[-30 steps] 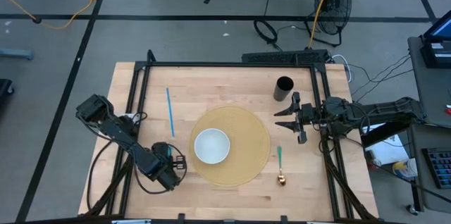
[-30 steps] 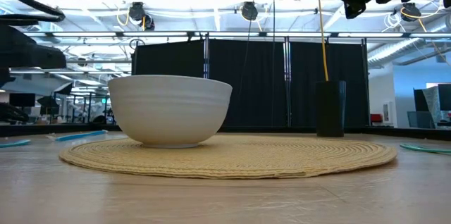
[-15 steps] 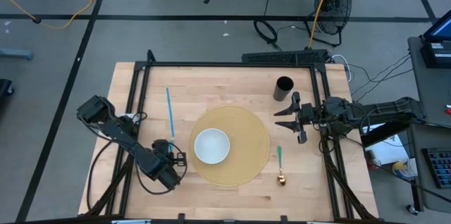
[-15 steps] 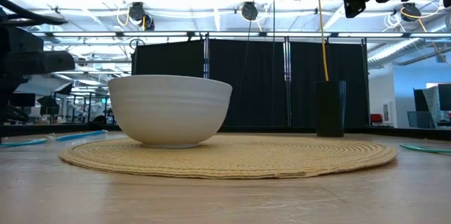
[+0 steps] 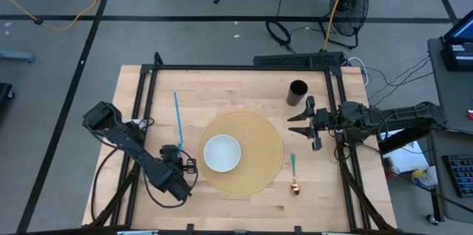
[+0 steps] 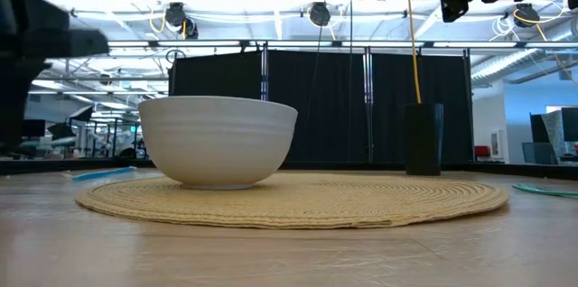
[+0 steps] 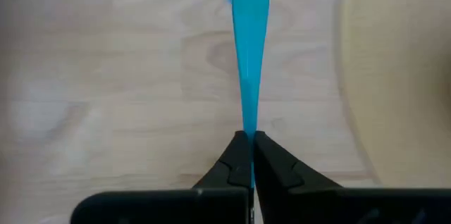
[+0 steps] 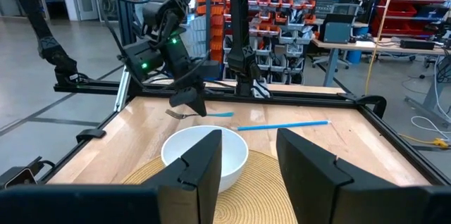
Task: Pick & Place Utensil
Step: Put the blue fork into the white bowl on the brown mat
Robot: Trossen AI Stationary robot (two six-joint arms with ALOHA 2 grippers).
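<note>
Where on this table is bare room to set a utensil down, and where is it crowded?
Free: the wood along the far edge between the blue stick and the black cup, and the placemat right of the bowl. Crowded: left of the bowl, where the left gripper holds a blue-handled utensil, and around the spoon by the right gripper.

The blue utensil is pinched at its narrow end, so the part between the left gripper fingers is hidden. In the low view that arm is only a dark blur at the left edge, and the teal spoon is cut off at the right edge.
</note>
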